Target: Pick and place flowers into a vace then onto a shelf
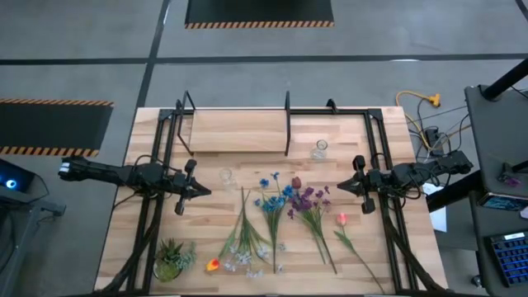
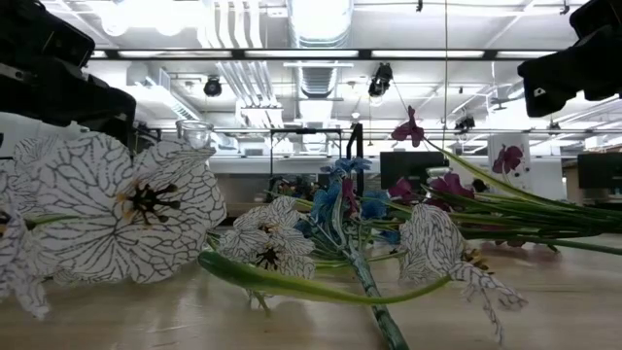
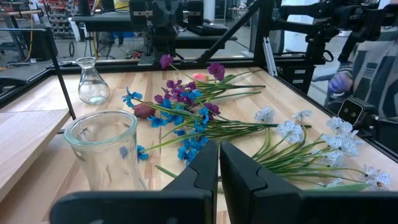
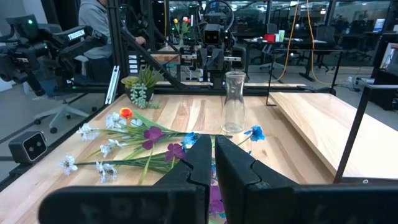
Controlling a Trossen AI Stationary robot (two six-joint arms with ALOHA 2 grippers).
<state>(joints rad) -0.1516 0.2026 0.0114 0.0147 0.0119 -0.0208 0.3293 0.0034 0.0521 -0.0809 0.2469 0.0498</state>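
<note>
Left hand (image 1: 200, 190): hovers over the left side of the light wooden worktop (image 1: 371, 161), pointing toward the middle; its two dark fingers (image 3: 198, 174) are nearly pressed together with only a thin gap, holding nothing.
Right hand (image 1: 343, 187): hovers over the right side of the worktop, facing the left one across the flowers; its dark fingers (image 4: 198, 163) are likewise drawn close together and grip nothing.
Flowers: loose long green-stemmed artificial flowers (image 1: 272, 216) lie flat on the worktop between the two hands, stems fanning toward the front edge. Blue blooms (image 1: 275, 198) sit at the centre, purple ones (image 1: 310, 197) just beside them on the right, a pink bud (image 1: 341, 219) farther right, white veined blooms (image 1: 241, 257) near the front, and an orange-yellow bloom (image 1: 213, 265) at front left.
Vases: a clear glass vase (image 1: 227, 176) stands upright just ahead of the left hand; a second clear round-bellied glass flask (image 1: 320, 149) stands near the shelf's right end. Both hold no flowers.
Shelf: a light wooden plank with thin black metal upright brackets (image 1: 239, 131) lies along the back of the worktop.
Potted plant: a small spiky green plant (image 1: 172, 259) sits at the front left corner.
</note>
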